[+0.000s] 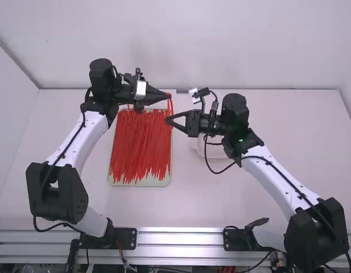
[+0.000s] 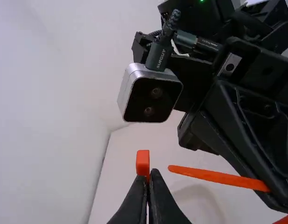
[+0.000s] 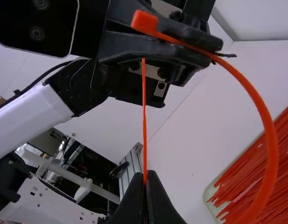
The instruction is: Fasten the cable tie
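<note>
Left jaws pinch the blocky head of the arched plastic tie [image 3: 273,135]; right jaws, at 6 o'clock, pinch its thin tail.

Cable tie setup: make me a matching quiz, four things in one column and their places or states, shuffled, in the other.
Things
1. left gripper
2. right gripper
3. pile of red cable ties
4. held cable tie

States
A. lying on the tray
B. shut on the tie's square head
C. bent in an arc between the grippers
D. shut on the tie's thin tail

Pairs: 1-B, 2-D, 3-A, 4-C
</note>
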You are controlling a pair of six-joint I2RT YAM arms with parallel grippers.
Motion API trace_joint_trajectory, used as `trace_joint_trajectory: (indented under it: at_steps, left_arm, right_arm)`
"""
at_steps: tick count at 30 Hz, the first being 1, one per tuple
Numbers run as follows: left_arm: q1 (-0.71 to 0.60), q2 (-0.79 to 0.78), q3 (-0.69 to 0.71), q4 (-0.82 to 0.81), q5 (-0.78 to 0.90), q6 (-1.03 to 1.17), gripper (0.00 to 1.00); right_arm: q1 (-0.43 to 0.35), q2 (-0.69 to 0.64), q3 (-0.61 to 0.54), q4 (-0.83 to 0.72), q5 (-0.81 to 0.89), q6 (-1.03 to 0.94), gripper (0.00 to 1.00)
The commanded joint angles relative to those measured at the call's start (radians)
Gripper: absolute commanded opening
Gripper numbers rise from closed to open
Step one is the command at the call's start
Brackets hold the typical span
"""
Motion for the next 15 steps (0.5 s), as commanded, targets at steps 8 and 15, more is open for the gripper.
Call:
trace_joint_trajectory:
  at_steps: [8,15]
  left_arm:
    - [-0.003,0.002,-0.006,0.006,0.014,0.015,0.02]
    - [-0.003,0.002,-0.009,-0.025,0.015,0.083,0.02]
  right_arm:
    - [0.004,0.002,0.002,0.037,0.043,0.02,0.0]
    - [0.004,0.002,0.002,0.037,0.045,0.031,0.0]
